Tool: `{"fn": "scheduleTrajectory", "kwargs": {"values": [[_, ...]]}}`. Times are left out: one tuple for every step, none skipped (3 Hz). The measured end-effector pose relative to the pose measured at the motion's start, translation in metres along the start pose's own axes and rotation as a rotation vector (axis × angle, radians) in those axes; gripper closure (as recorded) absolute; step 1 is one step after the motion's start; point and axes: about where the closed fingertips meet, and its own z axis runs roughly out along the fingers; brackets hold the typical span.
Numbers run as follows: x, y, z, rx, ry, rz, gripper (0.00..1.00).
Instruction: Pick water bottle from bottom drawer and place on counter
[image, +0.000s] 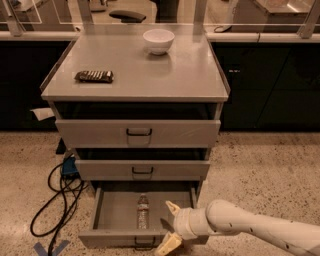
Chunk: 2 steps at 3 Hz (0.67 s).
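The water bottle (143, 211) lies lengthwise in the open bottom drawer (112, 215), cap toward the back. My gripper (169, 226) is open at the drawer's front right, a little to the right of the bottle and apart from it. One finger (172, 207) points up over the drawer. The other finger (169, 244) hangs by the drawer front. My white arm (250, 229) reaches in from the lower right. The counter (165, 75) is the grey cabinet top above.
A white bowl (159, 40) stands at the back of the counter. A dark striped packet (94, 76) lies at its left. Two upper drawers (138, 134) stand slightly open. Black cables (57, 200) and a blue box (69, 166) lie on the floor to the left.
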Motion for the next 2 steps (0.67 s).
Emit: {"fn": "scheduleTrajectory", "kwargs": {"values": [[-0.004, -0.061, 0.007, 0.124, -0.074, 0.008, 0.0], [-0.007, -0.103, 0.001, 0.23, -0.088, 0.051, 0.0]]}}
